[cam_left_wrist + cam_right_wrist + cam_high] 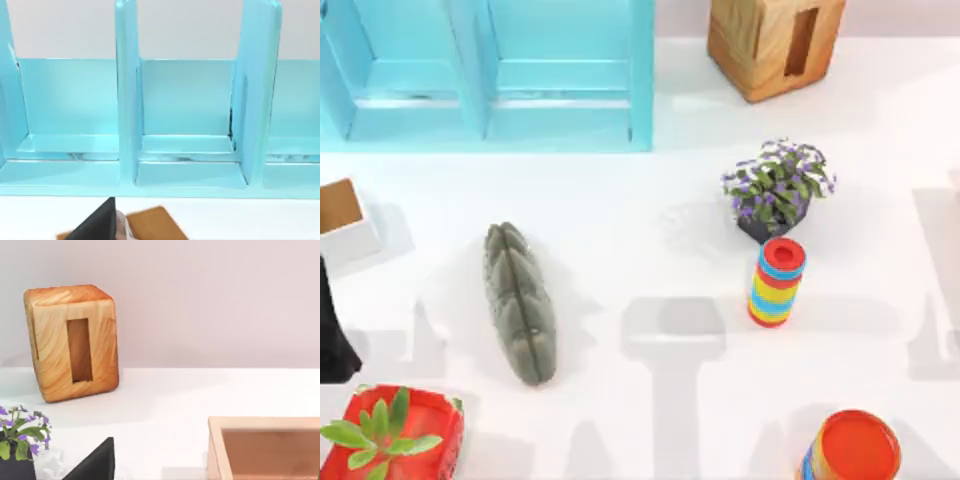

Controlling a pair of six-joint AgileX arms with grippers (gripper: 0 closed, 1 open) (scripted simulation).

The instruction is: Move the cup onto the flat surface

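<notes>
Left gripper (332, 335) sits at the table's left edge, a dark shape low in its own wrist view, facing the turquoise cabinet (185, 125). I cannot tell how far it is open, and nothing shows in its hold. Right gripper (95, 464) is a dark wedge low in its wrist view, and its opening is just as unreadable. The cup (692, 224) is a brightly striped shape standing on the flat surface (620, 200), just in front of the potted purple flowers (778, 185) and well apart from both grippers. By my judgement it already rests on the tabletop, so little or nothing is left to do. Containers: the cabinet bays look bare. The white box (342, 215) shows a brown inside with no contents. The red planter (395, 430) holds a green plant. The wooden box (775, 40) has a dark slot, contents unseen.
</notes>
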